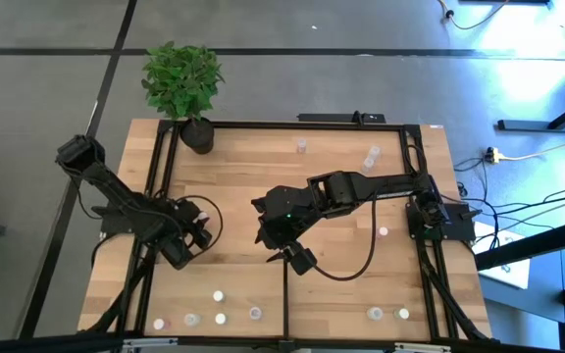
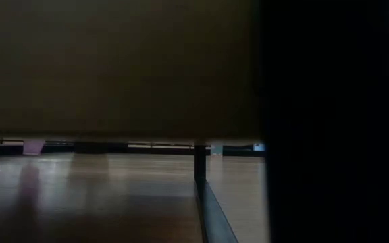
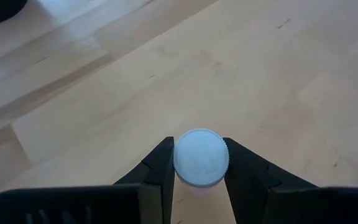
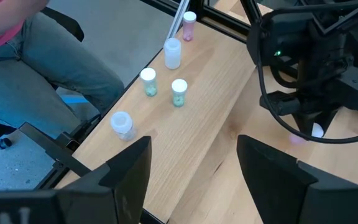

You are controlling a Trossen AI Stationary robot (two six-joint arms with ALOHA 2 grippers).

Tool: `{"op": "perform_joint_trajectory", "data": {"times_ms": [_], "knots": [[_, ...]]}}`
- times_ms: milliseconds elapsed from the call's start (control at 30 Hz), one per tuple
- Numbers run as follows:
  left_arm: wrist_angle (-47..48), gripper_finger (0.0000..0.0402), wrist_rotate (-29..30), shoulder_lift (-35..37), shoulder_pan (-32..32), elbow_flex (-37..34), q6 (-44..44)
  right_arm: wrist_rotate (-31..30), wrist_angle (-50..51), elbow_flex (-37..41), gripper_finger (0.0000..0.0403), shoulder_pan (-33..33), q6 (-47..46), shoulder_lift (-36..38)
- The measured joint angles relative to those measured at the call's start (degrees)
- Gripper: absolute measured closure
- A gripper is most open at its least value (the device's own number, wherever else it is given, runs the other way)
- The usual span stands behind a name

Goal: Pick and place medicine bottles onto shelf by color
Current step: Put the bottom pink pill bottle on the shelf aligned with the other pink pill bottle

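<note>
My left gripper (image 1: 192,239) stands at the left middle of the light-wood shelf (image 1: 341,211) and is shut on a small bottle with a white cap (image 3: 200,157) and a pinkish body. My right gripper (image 1: 298,258) is open and empty over the middle of the shelf, its fingers (image 4: 129,163) spread wide. Several small bottles (image 1: 220,318) stand upright along the near left edge; they also show in the right wrist view (image 4: 148,82). Two bottles (image 1: 388,314) stand at the near right, one (image 1: 384,232) at the right, and two (image 1: 300,147) at the far side. My left gripper pinches the bottle's ribbed white cap (image 3: 221,163) between its two fingers, one on each side. The fingers come from above, pointing down. The bottle is tilted between them, as the right wrist view (image 4: 316,130) shows; whether its bottom rests on the wood, I cannot tell.
A black pot with a green plant (image 1: 186,93) stands at the far left corner. A short black divider bar (image 1: 284,299) runs in from the near rail. A person in jeans (image 4: 55,56) sits past the near left edge. The low view is mostly blocked by dark shapes.
</note>
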State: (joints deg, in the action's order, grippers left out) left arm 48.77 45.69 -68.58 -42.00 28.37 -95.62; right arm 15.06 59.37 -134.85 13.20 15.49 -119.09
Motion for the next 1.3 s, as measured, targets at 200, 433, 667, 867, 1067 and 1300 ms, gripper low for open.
{"op": "perform_joint_trajectory", "data": {"times_ms": [200,433,667,867,1067,1300], "knots": [[-0.1,0.0301,-1.6,0.0,1.3,-0.8,-0.1,0.0,0.0,0.0,0.0163,0.0,0.0,0.0],[-1.1,0.0301,-2.7,0.0,1.7,-1.4,-0.2,0.0,0.0,0.0,0.0163,0.0,0.0,0.0],[-1.3,0.0279,-2.8,0.0,1.7,-1.4,-0.2,0.0,0.0,0.0,0.0163,0.0,0.0,0.0],[-1.4,0.0247,-2.8,0.0,1.7,-1.4,-0.2,0.0,0.0,0.0,0.0163,0.0,0.0,0.0],[-1.4,0.0209,-2.8,0.0,1.6,-1.4,-0.3,0.0,0.0,0.0,0.0163,0.0,0.0,0.0],[-1.1,0.0174,-2.8,0.0,1.2,-0.8,-0.2,0.0,0.0,0.0,0.0163,0.0,0.0,0.0]]}}
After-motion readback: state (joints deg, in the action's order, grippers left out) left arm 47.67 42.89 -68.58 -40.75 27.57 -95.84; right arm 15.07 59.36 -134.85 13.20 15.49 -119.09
